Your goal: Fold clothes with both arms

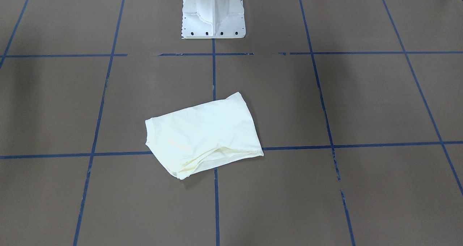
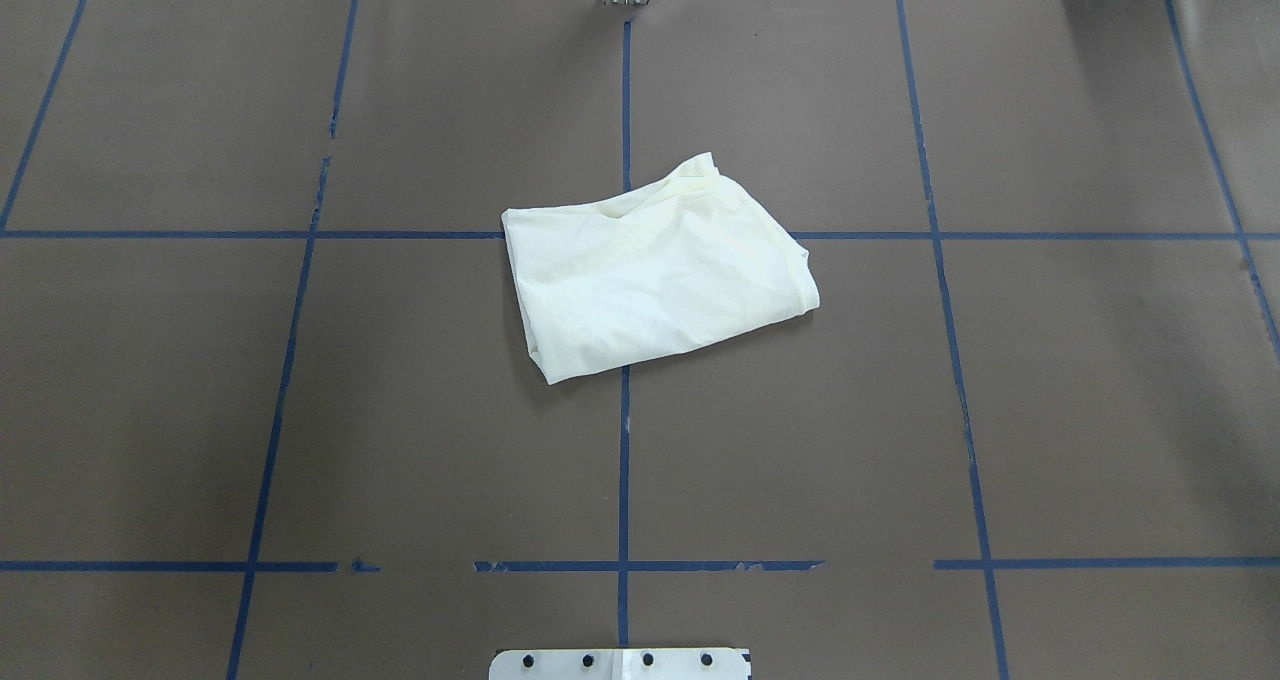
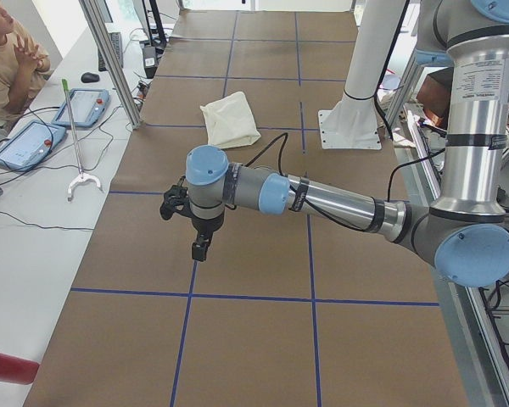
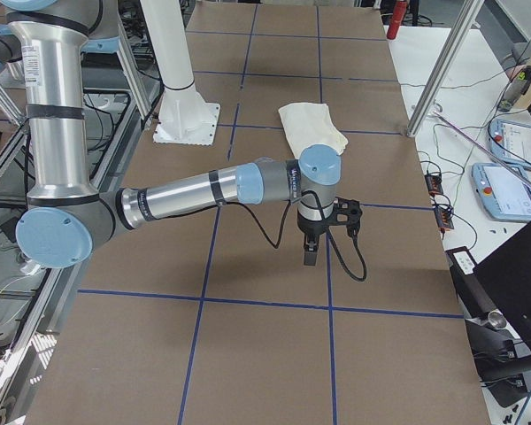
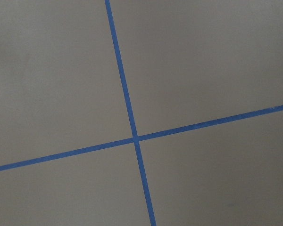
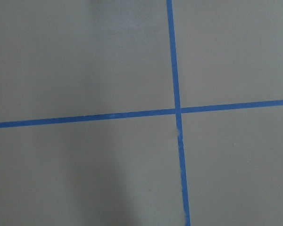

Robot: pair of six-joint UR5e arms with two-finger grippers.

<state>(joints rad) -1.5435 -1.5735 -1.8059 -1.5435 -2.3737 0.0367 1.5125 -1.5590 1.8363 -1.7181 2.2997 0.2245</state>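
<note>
Left side: the left arm (image 3: 322,199) reaches out low over the brown surface (image 2: 300,410), its forearm nearly level and its black tool end pointing straight down, hanging above the surface with nothing beneath it. It appears only in the view from the table's left end. Its jaws are open. Its wrist camera shows only bare surface and a crossing of blue tape lines (image 5: 134,138). Beside this end of the surface, a seated person (image 3: 8,59) faces two teach pendants (image 3: 30,144) on a white bench.

Centre: the T-shirt (image 2: 655,270) lies folded into a compact, roughly rectangular bundle, plain cream side up and turned slightly askew. It rests over a crossing of the tape grid, near the middle of the surface and well apart from both arms. A seamed band runs along one short edge (image 1: 147,130), and loose layers of fabric show at the edge farthest from the robot. The white pedestal base (image 1: 213,12) stands on the centre line, on the robot's side of the shirt.

Right side: the right arm (image 4: 195,190) mirrors the left, with a level forearm and its tool end pointing down above bare surface. It is seen only from the table's right end. Its jaws are open. Its wrist camera shows another tape crossing (image 6: 178,111).
</note>
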